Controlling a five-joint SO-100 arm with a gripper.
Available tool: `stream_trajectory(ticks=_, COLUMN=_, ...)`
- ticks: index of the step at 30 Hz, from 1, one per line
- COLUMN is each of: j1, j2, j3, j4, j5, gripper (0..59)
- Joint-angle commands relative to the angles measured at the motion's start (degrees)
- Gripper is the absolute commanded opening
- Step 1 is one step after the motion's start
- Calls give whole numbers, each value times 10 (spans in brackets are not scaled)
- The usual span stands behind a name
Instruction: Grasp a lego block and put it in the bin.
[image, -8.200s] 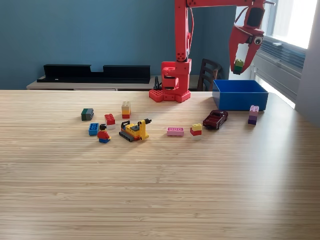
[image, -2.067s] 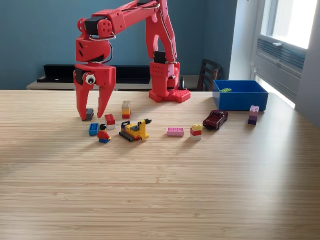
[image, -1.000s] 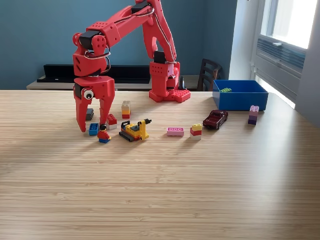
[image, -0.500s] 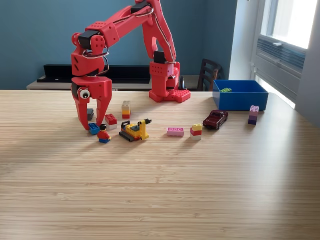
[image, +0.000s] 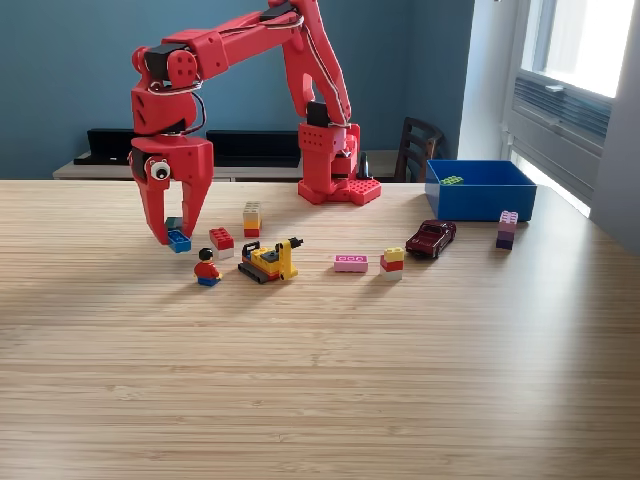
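While the red arm reaches toward the table's left side in the exterior view, its gripper (image: 176, 238) is clamped on a small blue lego block (image: 179, 241), lifted just clear of the wood. By the table's far right edge sits the blue bin (image: 478, 198), well apart from the gripper, with a green brick (image: 452, 180) inside.

Red arm lifting a blue block off the counter

The jaws are clamped on the blue lego block (image: 179, 241), raised just clear of the counter (image: 320, 380); the bin (image: 480, 190) sits well apart at the exterior view's right, a green piece (image: 452, 180) inside.
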Motion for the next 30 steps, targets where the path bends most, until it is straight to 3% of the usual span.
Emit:
stream_trajectory(ticks=1, j1=-69, j2=47, j3=-90, j4=91, j5=-38, gripper=0)
stream_trajectory(ticks=8, j1=-195, j2=181, j3=-61, j4=163, j5=-77, gripper=0)
stream_trajectory(ticks=17, j1=-468, j2=316, j3=19, j4=233, j5=-103, gripper=0)
stream_trajectory(ticks=30, j1=-874, j2=352, j3=161, j4=234, j5=-81, gripper=0)
